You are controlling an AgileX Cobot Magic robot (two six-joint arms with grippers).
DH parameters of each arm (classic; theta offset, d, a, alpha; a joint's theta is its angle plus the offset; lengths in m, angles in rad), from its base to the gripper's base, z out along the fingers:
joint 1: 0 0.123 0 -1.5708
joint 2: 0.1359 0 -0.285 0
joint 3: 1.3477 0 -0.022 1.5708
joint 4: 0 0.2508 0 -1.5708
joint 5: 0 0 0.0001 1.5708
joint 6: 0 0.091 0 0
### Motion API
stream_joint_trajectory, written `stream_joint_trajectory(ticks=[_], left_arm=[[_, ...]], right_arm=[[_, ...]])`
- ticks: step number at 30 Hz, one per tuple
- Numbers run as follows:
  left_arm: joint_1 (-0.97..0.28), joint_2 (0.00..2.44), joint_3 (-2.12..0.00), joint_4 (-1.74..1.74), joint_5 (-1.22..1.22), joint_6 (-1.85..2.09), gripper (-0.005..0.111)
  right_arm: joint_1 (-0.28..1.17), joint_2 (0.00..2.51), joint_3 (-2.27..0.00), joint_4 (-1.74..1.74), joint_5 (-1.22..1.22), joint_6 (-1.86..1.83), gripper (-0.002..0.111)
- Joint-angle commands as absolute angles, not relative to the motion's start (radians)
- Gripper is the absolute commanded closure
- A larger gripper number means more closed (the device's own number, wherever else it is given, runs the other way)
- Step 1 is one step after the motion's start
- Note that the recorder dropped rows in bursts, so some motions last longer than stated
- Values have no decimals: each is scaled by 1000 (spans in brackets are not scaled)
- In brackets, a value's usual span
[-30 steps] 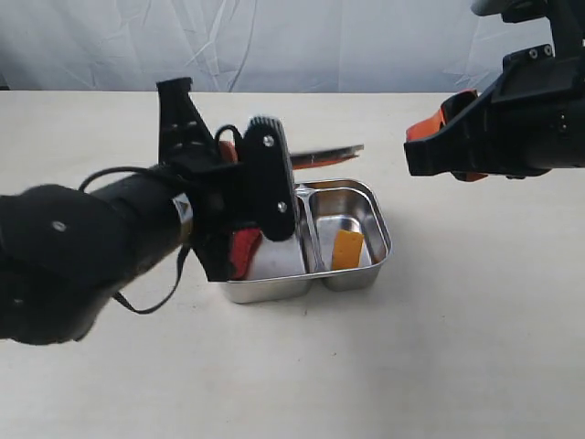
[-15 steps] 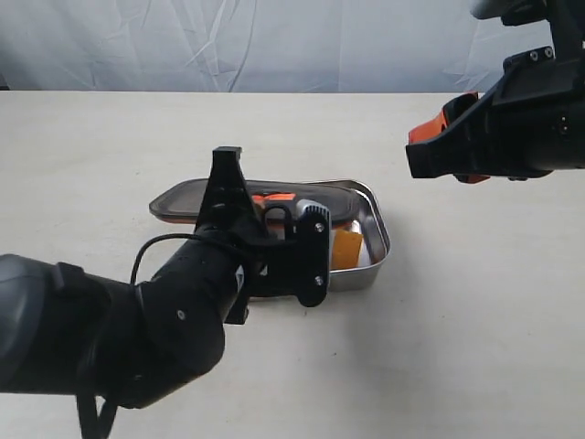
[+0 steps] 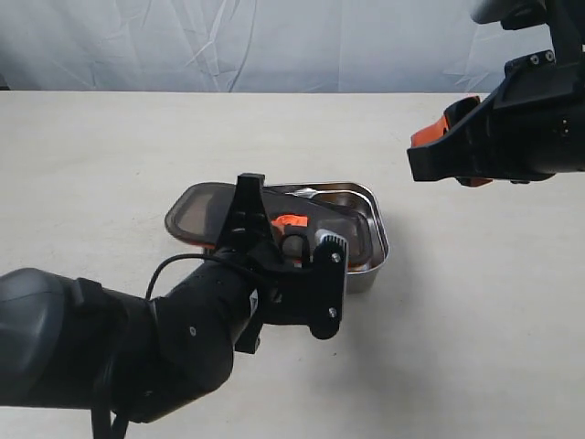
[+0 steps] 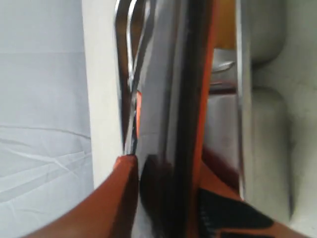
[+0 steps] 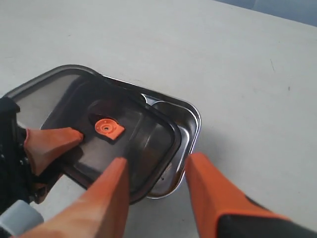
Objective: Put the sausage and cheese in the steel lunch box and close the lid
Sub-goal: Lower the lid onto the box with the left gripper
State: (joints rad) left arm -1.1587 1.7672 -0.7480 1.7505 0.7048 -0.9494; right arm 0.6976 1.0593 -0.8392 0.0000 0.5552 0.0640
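The dark smoky lid [image 3: 208,212] with its orange valve [image 3: 291,222] lies over the steel lunch box [image 3: 377,240], shifted left, so it overhangs that side and the right rim stays bare. In the right wrist view the lid [image 5: 126,136] sits askew on the box [image 5: 191,123]. My left gripper [image 4: 168,198] straddles the lid's near edge; a thin gap shows beside one finger [image 5: 49,141]. A yellow-orange patch, the cheese [image 4: 225,27], shows inside the box. The sausage is hidden under the lid. My right gripper [image 3: 445,157] hangs open, high to the right of the box, with nothing in it.
The beige table [image 3: 475,347] carries only the box. A wrinkled white backdrop [image 3: 274,41] stands behind the far edge. My left arm's black bulk [image 3: 137,347] fills the front left, just in front of the box.
The left gripper has swung the lid down from behind the open box and lowered it, still tilted, over it, covering sausage and cheese. Its jaws have widened. The right arm has stayed put.
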Motion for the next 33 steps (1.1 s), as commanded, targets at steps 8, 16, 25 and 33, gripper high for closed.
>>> stream_joint_trajectory(ticks=[8, 16, 25, 33], left_arm=[[-1169, 1774, -751, 1688, 683, -933, 56], [-1169, 1774, -751, 1577, 683, -847, 54], [-1178, 1774, -751, 1558, 702, -844, 49], [-1253, 1769, -751, 1552, 729, -800, 49]], right_arm=[[698, 1053, -846, -16, 577, 63, 69], [698, 1053, -846, -16, 573, 63, 69], [698, 1053, -846, -16, 573, 63, 69], [698, 1053, -846, -36, 569, 63, 69]])
